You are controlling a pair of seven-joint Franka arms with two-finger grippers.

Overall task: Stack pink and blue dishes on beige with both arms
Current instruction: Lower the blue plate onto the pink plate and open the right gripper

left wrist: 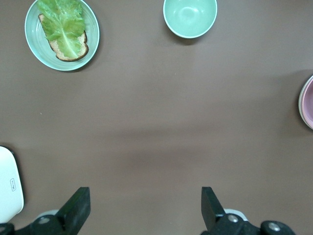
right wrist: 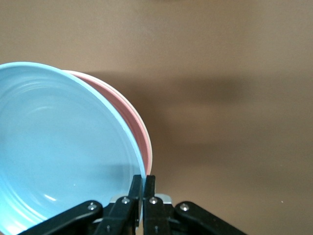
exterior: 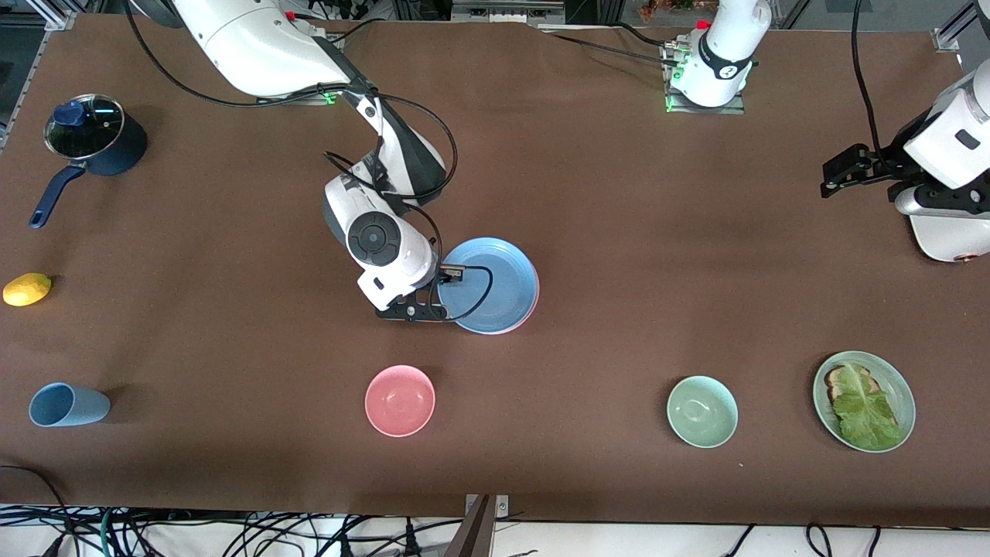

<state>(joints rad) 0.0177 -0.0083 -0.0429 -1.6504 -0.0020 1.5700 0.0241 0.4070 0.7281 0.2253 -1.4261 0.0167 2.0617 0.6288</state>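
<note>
**Blue plate gripped above pink plate, mid-counter**

Blue plate (exterior: 495, 282): centre of the front frame, held just above the pink plate (exterior: 532, 303), which shows only as a thin rim along its lower right edge. In the right wrist view the blue plate (right wrist: 63, 152) overlaps the pink plate (right wrist: 134, 127). A beige plate cannot be made out.

Right gripper (exterior: 442, 292): at the blue plate's rim, fingers (right wrist: 133, 196) pinched nearly together on that rim.

Left gripper (exterior: 839, 172): upper right of the front frame, over bare counter (exterior: 619, 193), arm waiting; fingers (left wrist: 78, 205) spread wide, holding nothing.

Other items, front frame: pink bowl (exterior: 400, 401) lower centre; green bowl (exterior: 702, 411) and green plate (exterior: 864, 401) with toast and lettuce lower right; blue cup (exterior: 68, 404) lower left; lemon (exterior: 27, 289) at left edge; lidded pot (exterior: 93, 143) upper left.
</note>
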